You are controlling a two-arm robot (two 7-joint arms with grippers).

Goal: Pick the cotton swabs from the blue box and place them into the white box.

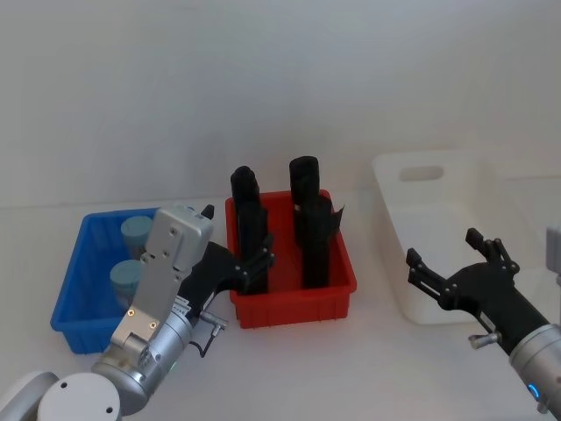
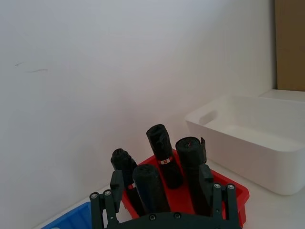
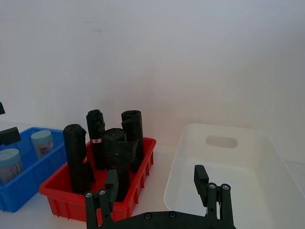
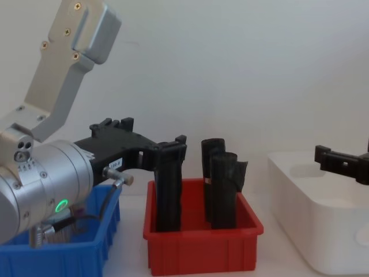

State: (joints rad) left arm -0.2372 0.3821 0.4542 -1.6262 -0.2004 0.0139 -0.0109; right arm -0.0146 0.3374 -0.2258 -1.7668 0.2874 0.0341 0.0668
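Note:
Two cotton swabs jars (image 1: 138,232) (image 1: 127,279) with pale blue caps stand in the blue box (image 1: 74,294) at the left. They also appear in the right wrist view as jars (image 3: 42,142) (image 3: 9,164) in the blue box (image 3: 28,183). My left gripper (image 1: 250,263) hangs open and empty just right of the blue box, at the red bin's front left corner; its fingers (image 2: 116,183) frame the black rolls. My right gripper (image 1: 444,250) is open and empty in front of the white box (image 1: 390,210), which is empty (image 3: 228,157).
A red bin (image 1: 294,303) holding several tall black rolls (image 1: 316,237) stands between the blue and white boxes. A white wall closes the back of the table. Bare white tabletop lies in front of the bins.

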